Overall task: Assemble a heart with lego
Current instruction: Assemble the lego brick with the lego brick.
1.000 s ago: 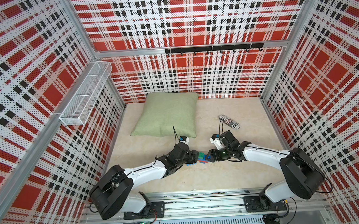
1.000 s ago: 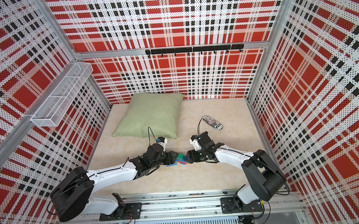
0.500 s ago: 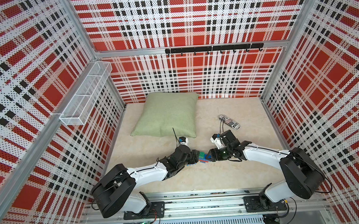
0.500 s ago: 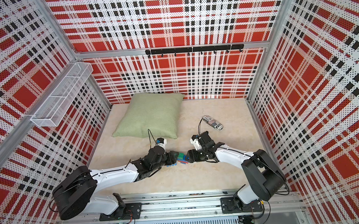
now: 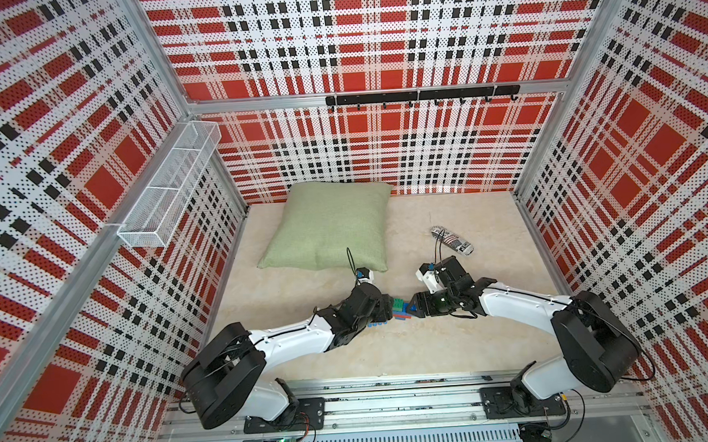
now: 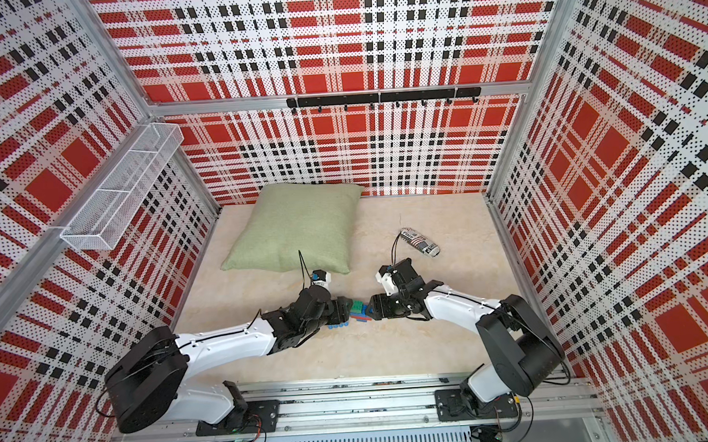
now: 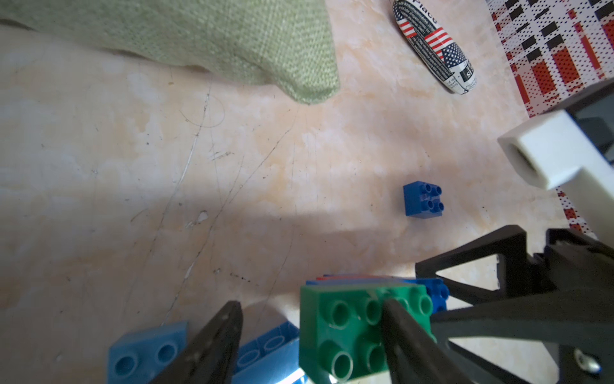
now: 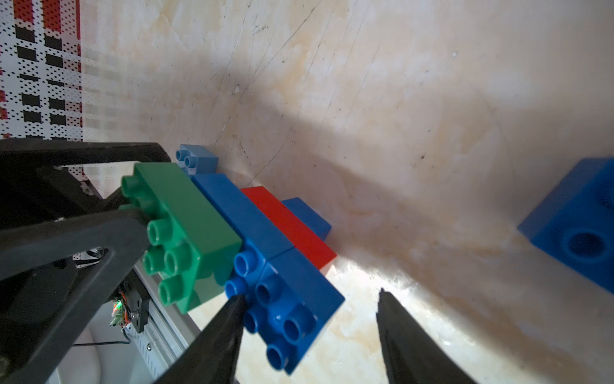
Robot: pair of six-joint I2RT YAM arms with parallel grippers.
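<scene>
The heart [image 8: 252, 226] is a joined row of green, dark blue, red and dark blue lego. It sits at mid-table between the two grippers in both top views [image 5: 399, 307] [image 6: 357, 308]. My left gripper [image 7: 309, 302] is open. One of its fingers [image 7: 403, 332] lies against the studs of the green brick [image 7: 345, 329], and the other stands apart. My right gripper [image 8: 310, 294] is open around the end blue brick [image 8: 292, 306], which touches one finger only. Light blue bricks [image 7: 146, 355] lie under the left gripper. A loose dark blue brick [image 7: 422, 199] rests nearby.
A green pillow [image 5: 327, 225] lies at the back left of the table. A flag-printed pouch [image 5: 452, 240] lies behind my right gripper. A wire basket [image 5: 172, 190] hangs on the left wall, and a black hook rail [image 5: 420, 96] runs along the back wall.
Almost nothing has changed. The left arm has shifted slightly, and both grippers stay at the brick cluster with the same openings.
</scene>
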